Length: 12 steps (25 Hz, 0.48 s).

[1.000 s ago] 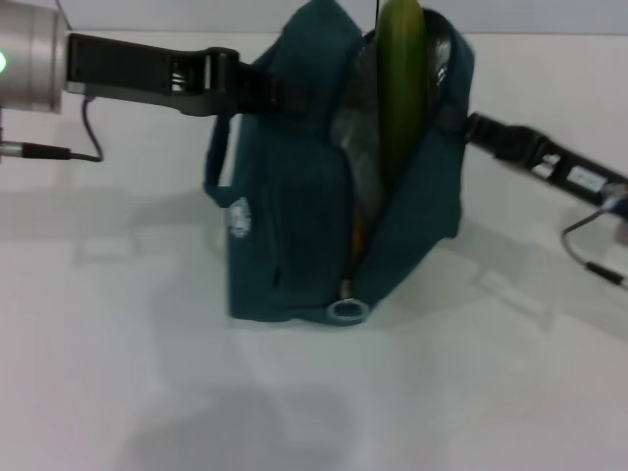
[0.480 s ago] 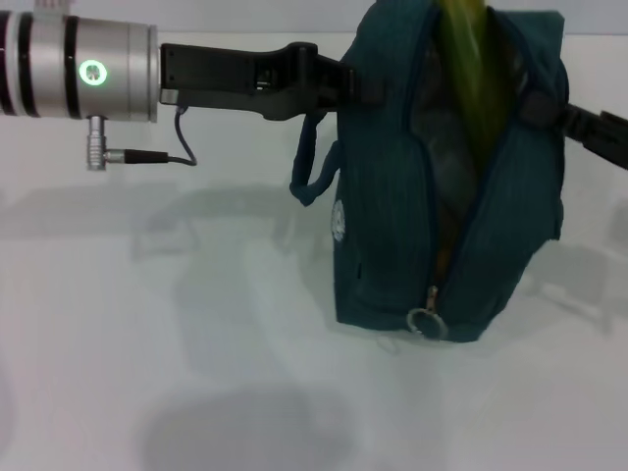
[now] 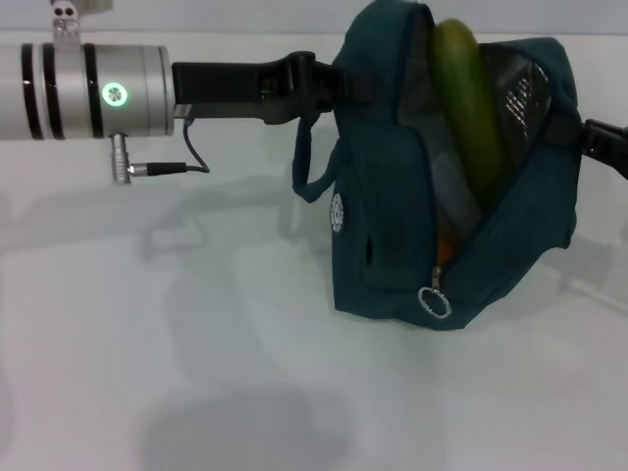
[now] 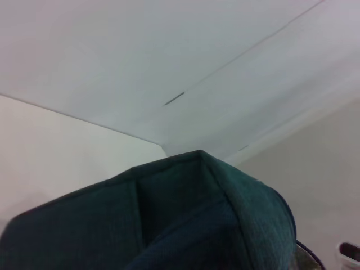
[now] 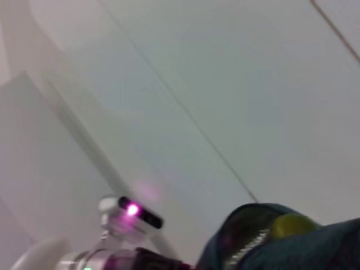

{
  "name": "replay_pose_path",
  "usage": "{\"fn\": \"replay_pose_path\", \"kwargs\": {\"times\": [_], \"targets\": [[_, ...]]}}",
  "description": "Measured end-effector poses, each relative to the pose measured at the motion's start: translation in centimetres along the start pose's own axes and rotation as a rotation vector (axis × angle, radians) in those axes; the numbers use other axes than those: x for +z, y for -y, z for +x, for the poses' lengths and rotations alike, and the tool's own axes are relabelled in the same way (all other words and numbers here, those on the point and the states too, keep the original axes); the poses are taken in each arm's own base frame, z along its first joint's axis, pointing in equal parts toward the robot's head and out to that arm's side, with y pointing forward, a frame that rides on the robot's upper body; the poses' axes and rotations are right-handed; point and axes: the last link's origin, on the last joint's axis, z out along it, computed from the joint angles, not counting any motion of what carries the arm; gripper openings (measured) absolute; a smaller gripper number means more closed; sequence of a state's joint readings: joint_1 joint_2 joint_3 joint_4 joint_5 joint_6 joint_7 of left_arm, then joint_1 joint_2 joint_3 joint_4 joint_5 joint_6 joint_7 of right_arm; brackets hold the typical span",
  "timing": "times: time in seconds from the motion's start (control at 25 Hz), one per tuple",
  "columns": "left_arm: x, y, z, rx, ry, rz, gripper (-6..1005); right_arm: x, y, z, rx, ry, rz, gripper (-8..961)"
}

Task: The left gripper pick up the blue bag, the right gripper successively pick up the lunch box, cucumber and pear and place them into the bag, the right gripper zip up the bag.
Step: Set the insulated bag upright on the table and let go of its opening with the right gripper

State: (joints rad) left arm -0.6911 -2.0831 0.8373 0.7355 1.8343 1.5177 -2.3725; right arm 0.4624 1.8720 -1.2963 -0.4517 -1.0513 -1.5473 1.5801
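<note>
Upright on the white desk (image 3: 196, 373) stands the blue bag (image 3: 392, 255), its zipper open down the near end with the metal ring pull (image 3: 435, 302) hanging low, and the cucumber (image 3: 471, 108) pokes slantwise out of the foil-lined mouth with a bit of orange showing below it. From the left, the left gripper (image 3: 329, 83) reaches across with its fingers clenched on the bag's top edge beside a loop handle (image 3: 312, 157). Only a dark piece of the right gripper (image 3: 603, 147) shows against the bag's far side, and whether its fingers are parted or closed I cannot tell.
</note>
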Motion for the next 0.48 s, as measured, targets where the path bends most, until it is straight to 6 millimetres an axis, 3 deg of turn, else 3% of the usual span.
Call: {"fn": "replay_pose_path", "kwargs": {"times": [0.24, 0.48], "targets": [[0.5, -0.8, -0.6, 0.015, 0.035, -0.056, 45, 0.2, 0.2, 0.0, -0.011, -0.008, 0.01, 94], [0.8, -0.2, -1.1, 0.004, 0.045, -0.045, 45, 1.0, -0.1, 0.1, -0.052, -0.039, -0.015, 87]]}}
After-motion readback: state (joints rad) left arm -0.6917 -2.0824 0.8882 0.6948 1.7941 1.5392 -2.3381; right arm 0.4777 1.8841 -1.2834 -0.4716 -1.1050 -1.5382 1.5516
